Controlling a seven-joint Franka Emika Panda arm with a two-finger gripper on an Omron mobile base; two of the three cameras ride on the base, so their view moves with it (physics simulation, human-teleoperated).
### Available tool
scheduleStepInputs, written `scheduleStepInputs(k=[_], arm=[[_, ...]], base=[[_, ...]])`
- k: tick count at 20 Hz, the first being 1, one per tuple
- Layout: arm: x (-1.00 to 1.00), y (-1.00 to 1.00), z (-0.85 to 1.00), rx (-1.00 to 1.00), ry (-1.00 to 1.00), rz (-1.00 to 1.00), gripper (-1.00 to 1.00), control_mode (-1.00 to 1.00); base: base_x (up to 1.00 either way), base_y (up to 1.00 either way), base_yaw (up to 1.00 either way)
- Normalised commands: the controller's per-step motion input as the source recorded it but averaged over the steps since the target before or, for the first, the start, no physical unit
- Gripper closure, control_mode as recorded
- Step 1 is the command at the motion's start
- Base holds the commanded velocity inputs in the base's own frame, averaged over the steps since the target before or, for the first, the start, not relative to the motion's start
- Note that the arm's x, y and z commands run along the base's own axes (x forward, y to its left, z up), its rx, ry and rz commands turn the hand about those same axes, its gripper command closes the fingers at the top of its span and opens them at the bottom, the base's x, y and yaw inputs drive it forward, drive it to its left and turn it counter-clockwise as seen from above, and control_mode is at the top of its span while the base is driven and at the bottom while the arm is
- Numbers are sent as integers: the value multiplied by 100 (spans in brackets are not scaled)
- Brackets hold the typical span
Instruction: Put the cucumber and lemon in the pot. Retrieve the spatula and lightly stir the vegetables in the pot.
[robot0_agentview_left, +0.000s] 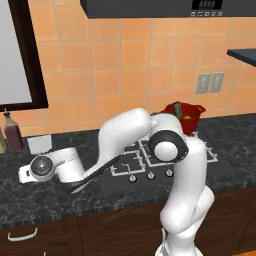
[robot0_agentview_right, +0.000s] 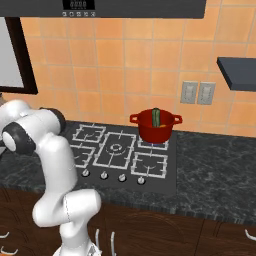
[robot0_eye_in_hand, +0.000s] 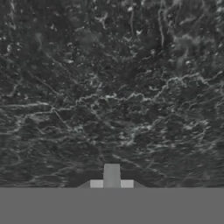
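Observation:
The red pot (robot0_agentview_right: 154, 128) stands on the stove's back right burner. The dark green cucumber (robot0_agentview_right: 156, 117) leans upright in it, beside the yellow lemon (robot0_agentview_right: 162, 126). From the left, the arm hides part of the pot (robot0_agentview_left: 191, 119). The spatula's pale square blade (robot0_agentview_left: 40, 144) lies on the counter at far left, and the hand covers its handle. My gripper (robot0_agentview_left: 23, 176) is low over that counter just in front of the blade. In the hand view my gripper (robot0_eye_in_hand: 111, 178) has its pads drawn close around a thin pale piece, right above the dark stone.
A dark bottle (robot0_agentview_left: 13, 134) stands at the far left by the wall. The stove (robot0_agentview_right: 120, 150) with its knobs fills the counter's middle. A dark shelf (robot0_agentview_right: 237, 70) juts out at the upper right, above two wall outlets (robot0_agentview_right: 197, 92).

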Motion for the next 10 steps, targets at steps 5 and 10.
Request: scheduleStepInputs(k=[5, 10], arm=[[-41, -34, 100, 28, -11, -23, 100, -100], [-35, -39, 100, 42, -5, -49, 100, -100]], base=[[0, 0, 0], [0, 0, 0]])
